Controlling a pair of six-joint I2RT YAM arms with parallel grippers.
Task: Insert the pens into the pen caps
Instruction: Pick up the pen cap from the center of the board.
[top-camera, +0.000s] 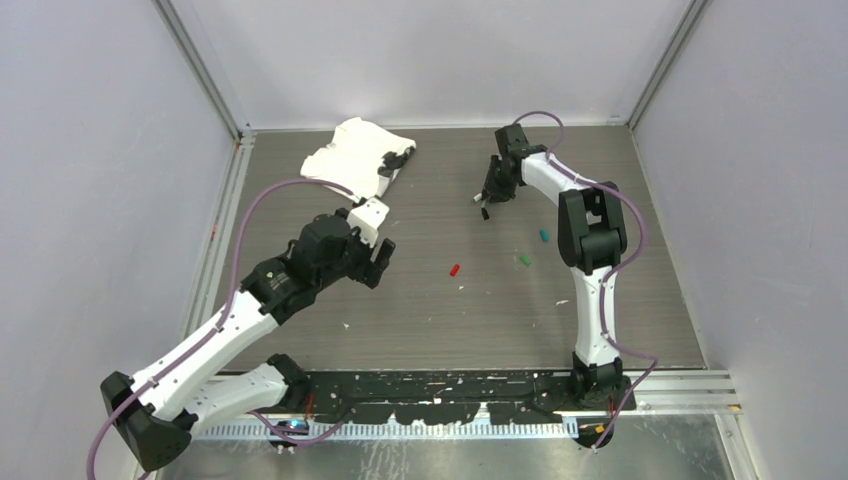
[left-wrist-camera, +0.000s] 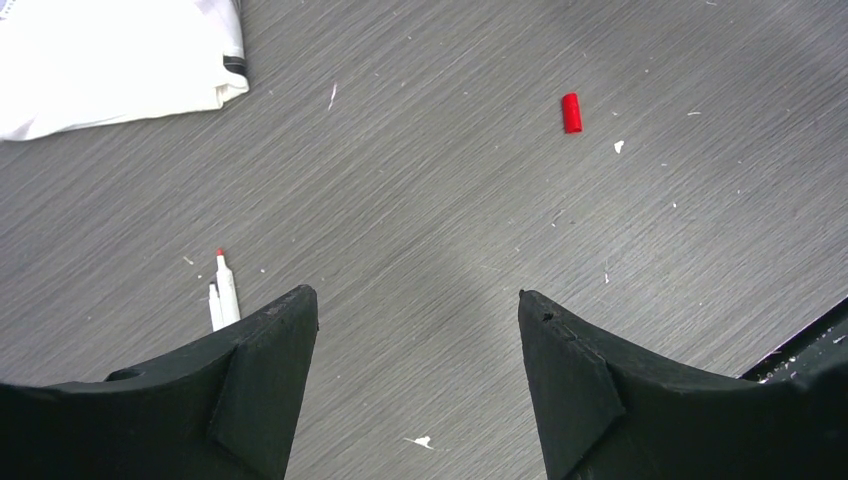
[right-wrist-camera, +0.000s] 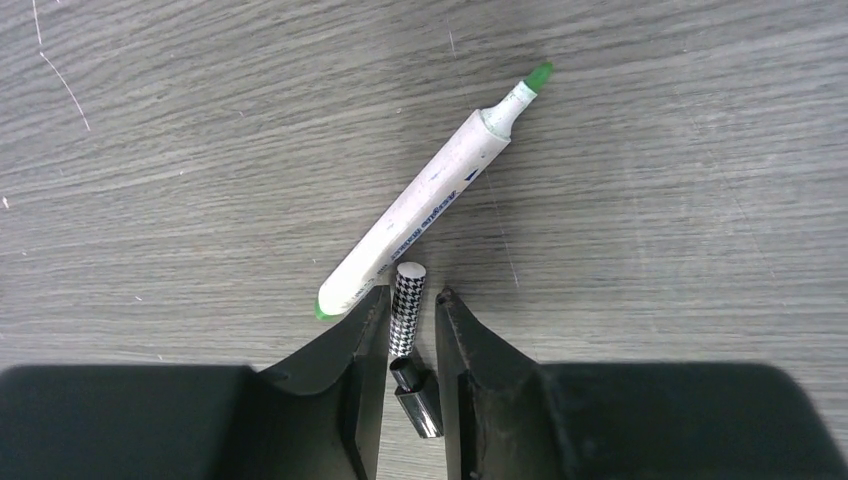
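My right gripper (right-wrist-camera: 412, 292) hangs low over the far table, jaws narrowly open around a slim pen with a houndstooth barrel (right-wrist-camera: 407, 310) and a shiny black end. The pen lies on the table, leaning against the left finger, with a gap on its other side. A white pen with a green tip (right-wrist-camera: 430, 200) lies just beyond it. A red cap (top-camera: 454, 269), a green cap (top-camera: 524, 260) and a teal cap (top-camera: 544, 236) lie mid-table. My left gripper (left-wrist-camera: 418, 295) hovers wide open and empty; two white pens (left-wrist-camera: 222, 293) lie beside its left finger and the red cap (left-wrist-camera: 571, 112) ahead to the right.
A crumpled white cloth (top-camera: 350, 160) lies at the back left of the table, and its corner (left-wrist-camera: 100, 60) also shows in the left wrist view. Small white debris flecks (left-wrist-camera: 618, 146) are scattered on the grey wood surface. Walls enclose the table on three sides.
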